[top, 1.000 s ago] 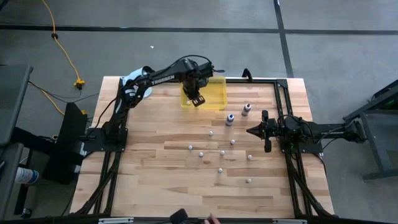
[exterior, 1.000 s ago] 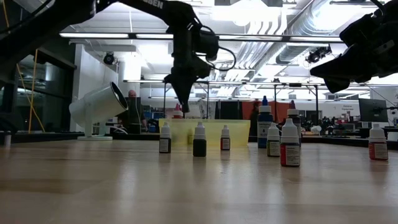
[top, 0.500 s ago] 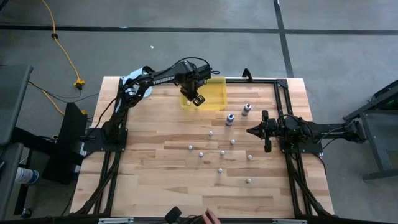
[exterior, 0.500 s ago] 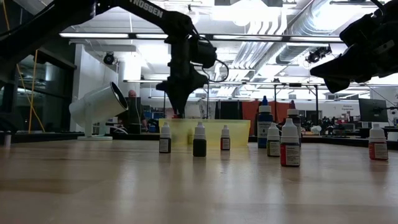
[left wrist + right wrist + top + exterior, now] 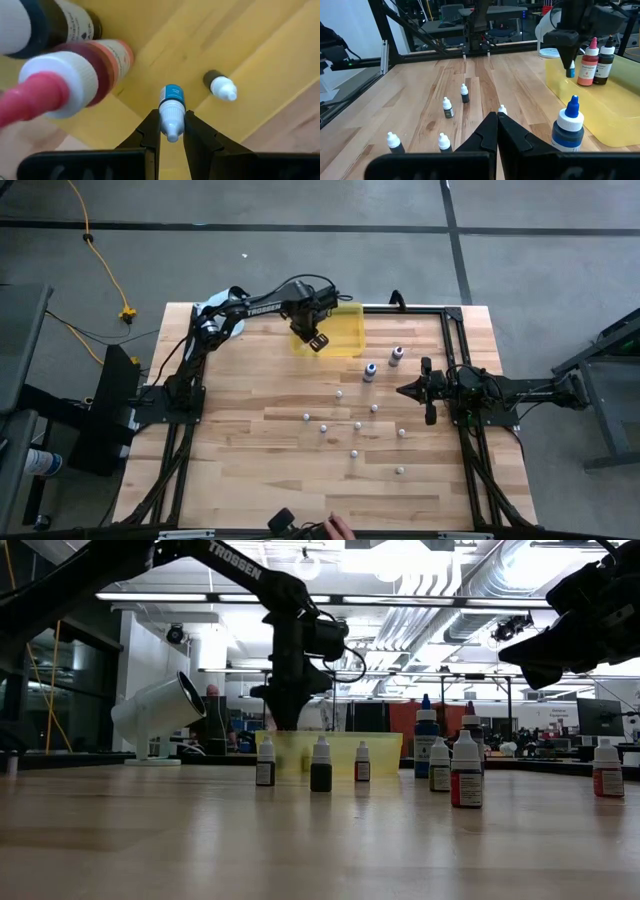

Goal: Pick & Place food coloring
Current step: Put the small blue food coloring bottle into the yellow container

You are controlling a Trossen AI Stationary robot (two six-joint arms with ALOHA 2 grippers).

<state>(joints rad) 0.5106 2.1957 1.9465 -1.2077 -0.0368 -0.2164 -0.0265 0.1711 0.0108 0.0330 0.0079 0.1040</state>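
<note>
Placement step, by the look of it: left gripper (image 5: 172, 131) hangs over the yellow tray (image 5: 346, 340) at the far side of the worktop (image 5: 250, 470), fingers (image 5: 150, 131) clenched on a small blue-labelled dropper bottle (image 5: 172, 112). Held upright, long axis running straight along the fingers, white cap toward the wrist, base toward the tray floor just below. Already inside the tray: a red bottle (image 5: 588, 63), a dark bottle (image 5: 604, 59) and one small dropper (image 5: 220, 86) standing upright. Next move, probably: lower a touch, release, and lift clear without knocking the two tall bottles close by. Then on to the rest of the food coloring, scattered upright mid-worktop: small droppers (image 5: 355, 430) and two taller blue-bodied ones (image 5: 369, 371) nearer the tray. Right gripper (image 5: 497, 114) waits at the right side of the worktop, fingers closed on nothing.
</note>
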